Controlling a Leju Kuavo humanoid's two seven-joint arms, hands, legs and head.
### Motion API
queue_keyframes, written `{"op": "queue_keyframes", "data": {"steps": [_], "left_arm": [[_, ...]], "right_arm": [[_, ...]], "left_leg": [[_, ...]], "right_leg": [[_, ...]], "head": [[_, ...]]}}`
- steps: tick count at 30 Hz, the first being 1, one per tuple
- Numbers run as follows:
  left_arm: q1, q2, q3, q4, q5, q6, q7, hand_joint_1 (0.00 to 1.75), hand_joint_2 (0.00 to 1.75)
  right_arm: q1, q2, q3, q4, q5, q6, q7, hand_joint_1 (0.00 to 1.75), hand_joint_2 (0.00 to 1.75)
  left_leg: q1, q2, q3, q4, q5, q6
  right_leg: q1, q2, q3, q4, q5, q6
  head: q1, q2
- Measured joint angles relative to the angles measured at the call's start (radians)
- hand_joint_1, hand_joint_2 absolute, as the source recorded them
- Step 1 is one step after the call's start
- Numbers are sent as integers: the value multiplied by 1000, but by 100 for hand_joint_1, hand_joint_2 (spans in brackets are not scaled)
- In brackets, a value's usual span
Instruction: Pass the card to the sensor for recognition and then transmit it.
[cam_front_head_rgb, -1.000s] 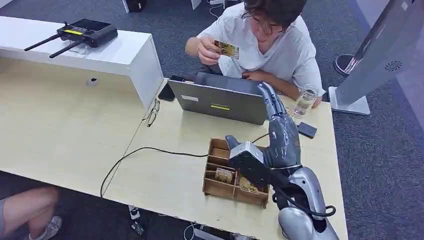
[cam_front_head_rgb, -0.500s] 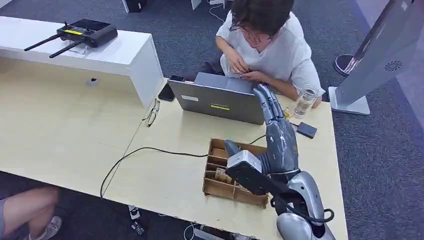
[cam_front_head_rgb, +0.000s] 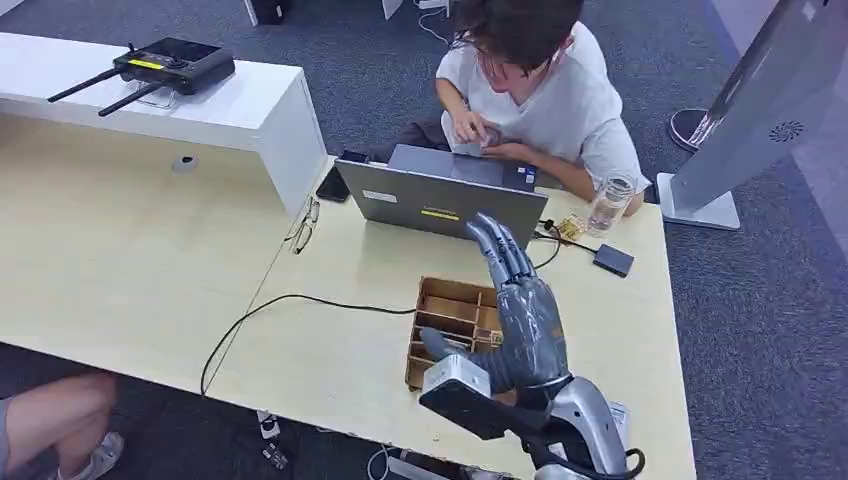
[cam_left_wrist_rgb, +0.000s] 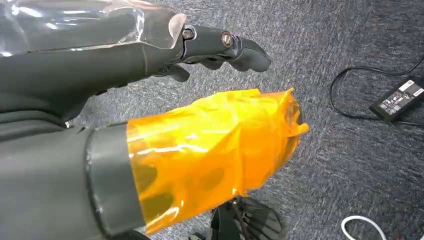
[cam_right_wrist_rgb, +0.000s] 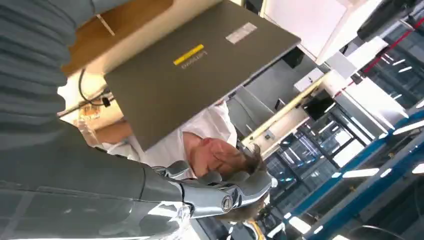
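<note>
Hovering over the wooden box on the table, right robot hand empty with fingers outstretched, left robot hand empty, fingers apart, thumb wrapped in orange tape.

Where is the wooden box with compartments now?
In the head view, the wooden box sits on the table in front of the laptop, partly hidden by the right hand.

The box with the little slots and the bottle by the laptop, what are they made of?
The box looks like thin unpainted wood, maybe plywood: flat tan panels with darker edges and a matte, raw look. The bottle is see-through, so glass or clear plastic; the picture cannot settle which. The laptop lid looks like smooth matte grey metal or plastic.
</note>
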Motion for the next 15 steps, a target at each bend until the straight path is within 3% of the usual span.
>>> {"op": "queue_keyframes", "data": {"steps": [15], "left_arm": [[0, -1, 4, 0, 5, 0, 2, 0, 0]], "right_arm": [[40, -12, 15, -2, 34, -3, 0, 0, 175]], "left_leg": [[0, 0, 0, 0, 0, 0]], "right_leg": [[0, 0, 0, 0, 0, 0]], "head": [[0, 0]]}}
